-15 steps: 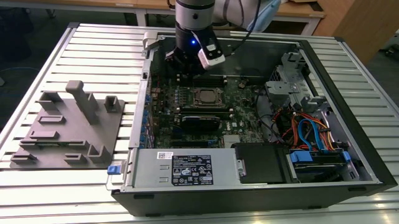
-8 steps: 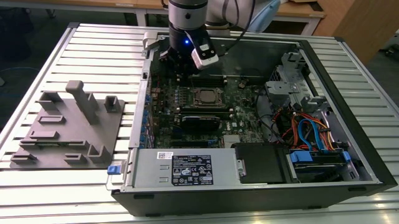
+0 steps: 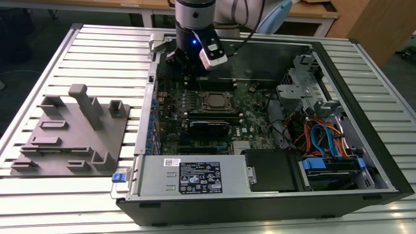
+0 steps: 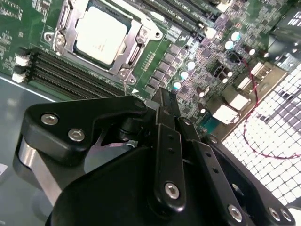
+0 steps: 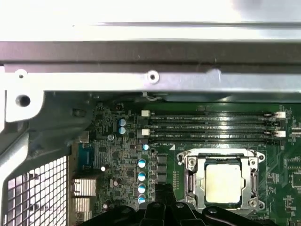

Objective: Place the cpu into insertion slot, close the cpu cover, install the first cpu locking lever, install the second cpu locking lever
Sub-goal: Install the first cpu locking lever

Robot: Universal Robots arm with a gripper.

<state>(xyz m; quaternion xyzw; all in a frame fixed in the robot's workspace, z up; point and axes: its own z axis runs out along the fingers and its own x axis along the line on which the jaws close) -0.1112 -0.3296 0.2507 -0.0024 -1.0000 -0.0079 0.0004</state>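
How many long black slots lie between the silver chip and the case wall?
4 memory slots, side by side between the cpu and the case wall; two have white end clips.

Just above centre of the exterior frame, seated flat in the square, dark insertion slot (image 3: 202, 101): small square cpu (image 4: 101, 35), pale silvery top facing up. Lowered flat around its edges: cpu cover (image 5: 194, 184), thin silvery frame, chip visible through the central window.
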